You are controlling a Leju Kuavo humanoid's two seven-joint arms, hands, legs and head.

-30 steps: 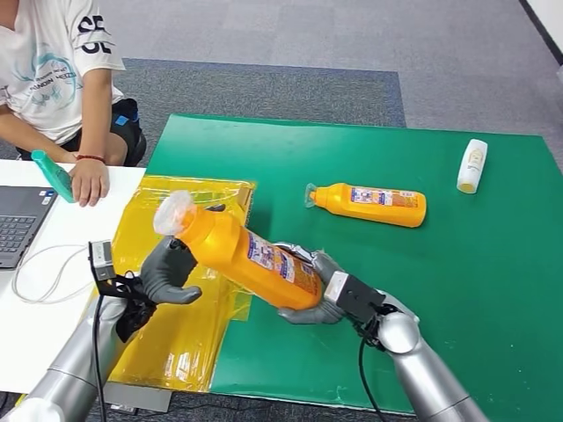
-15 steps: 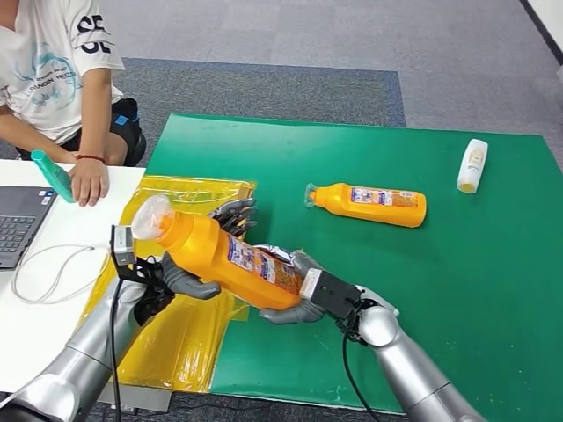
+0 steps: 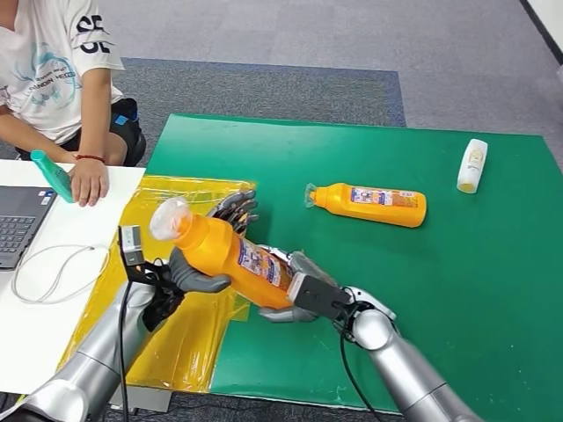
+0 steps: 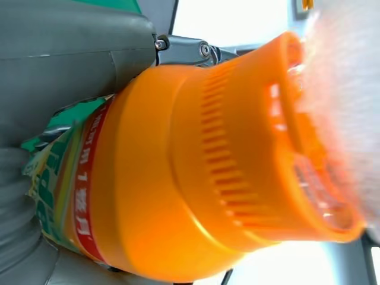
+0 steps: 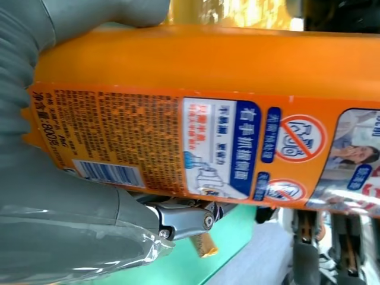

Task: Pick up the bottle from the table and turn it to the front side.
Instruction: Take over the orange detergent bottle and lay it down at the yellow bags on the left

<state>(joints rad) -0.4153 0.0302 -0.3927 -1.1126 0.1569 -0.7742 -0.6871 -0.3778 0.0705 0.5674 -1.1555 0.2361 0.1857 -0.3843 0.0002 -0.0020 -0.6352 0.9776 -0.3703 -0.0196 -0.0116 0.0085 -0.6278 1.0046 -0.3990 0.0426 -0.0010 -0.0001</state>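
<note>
Held aloft, well above the near left part of the green table mat: long orange plastic bottle, tilted, clear-wrapped cap end up and to the left. Right hand wrapped around its base, printed label facing the wrist camera. Left hand cradling the neck, thumb under, dark fingers spread behind. Farther across the mat, second orange bottle lying flat.

The held bottle is raised between the left hand and right hand, above the mat. A second bottle is laid behind, a small bottle far right.
</note>
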